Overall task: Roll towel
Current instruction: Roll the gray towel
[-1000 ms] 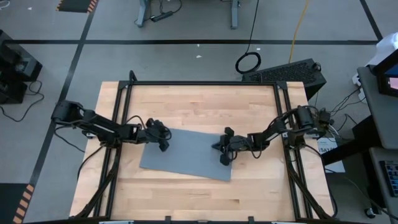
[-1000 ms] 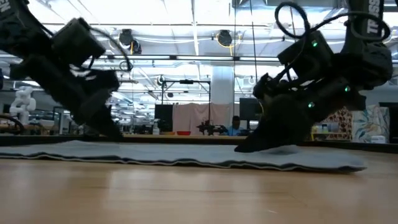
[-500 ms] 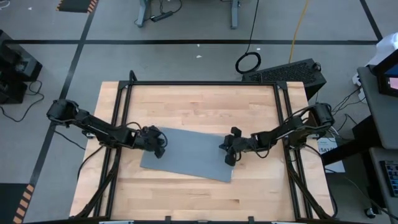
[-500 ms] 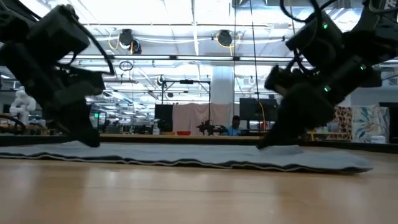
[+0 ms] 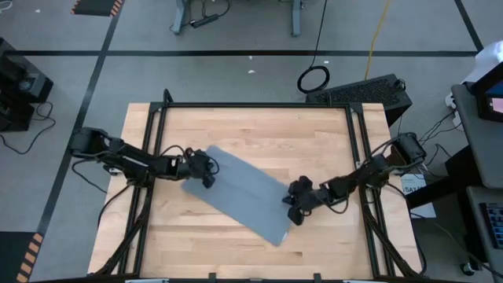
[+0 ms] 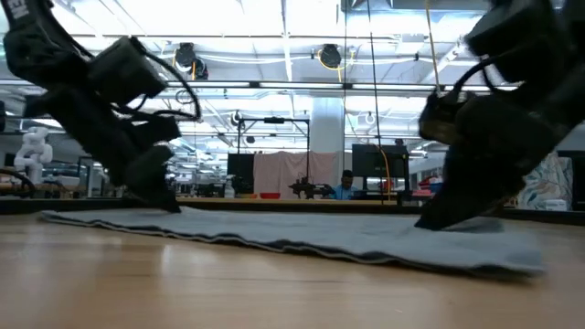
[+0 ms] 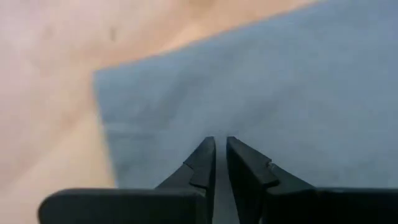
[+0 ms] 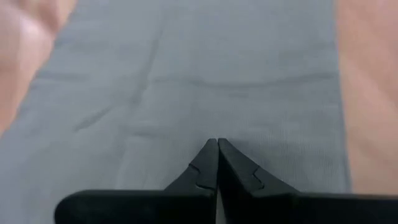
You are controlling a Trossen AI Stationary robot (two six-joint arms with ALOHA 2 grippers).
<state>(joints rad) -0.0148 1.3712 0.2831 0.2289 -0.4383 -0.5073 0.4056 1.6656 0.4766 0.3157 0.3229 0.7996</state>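
The grey towel lies flat on the wooden table, slanting from far left to near right; it also shows in the low view. My left gripper is shut, its tips down on the towel's far-left end; it shows in the low view and the left wrist view. My right gripper is shut, its tips down on the towel's near-right part; it shows in the low view and the right wrist view. No white tag shows. My left gripper presses its shut fingertips down on the towel's far-left end, a little in from the corner. The fingers slant down from the table's left. The towel lies flat under them. My right gripper presses its shut fingertips down on the towel's top face near its near-right end. The fingers slant down from the table's right. The towel lies flat on the table, with shallow wrinkles ahead of the tips.
A black frame runs along the table's far, left and right edges. Bare wood lies beyond the towel toward the far edge and toward the near edge.
The towel has turned about on the table: its right end has slid toward the near edge and its left end toward the far edge. My right gripper has gone toward the near edge with it. My left gripper has gone a little toward the far edge.
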